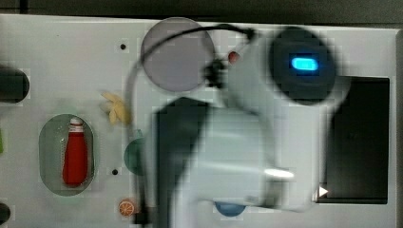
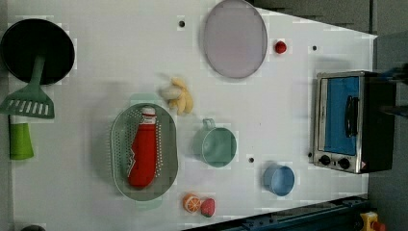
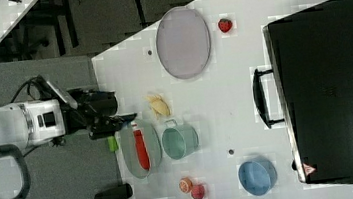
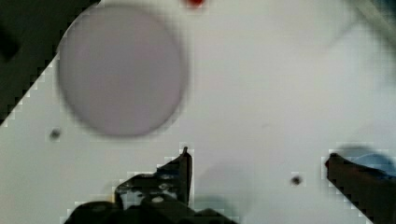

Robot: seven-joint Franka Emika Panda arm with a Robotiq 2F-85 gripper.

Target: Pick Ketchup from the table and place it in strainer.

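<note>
The ketchup, a red squeeze bottle with a white cap, lies lengthwise inside the pale green oval strainer; the top view shows the bottle in the basket too. In the right view the ketchup rests in the strainer while my gripper hangs off to the right view's left of it, apart from both. The wrist view shows my gripper open, its two dark fingers far apart with only bare table between them.
A grey round plate and a strawberry lie at the far side. Bananas, a green cup, a blue bowl, an orange slice, a toaster oven, a black pan and a spatula surround the strainer.
</note>
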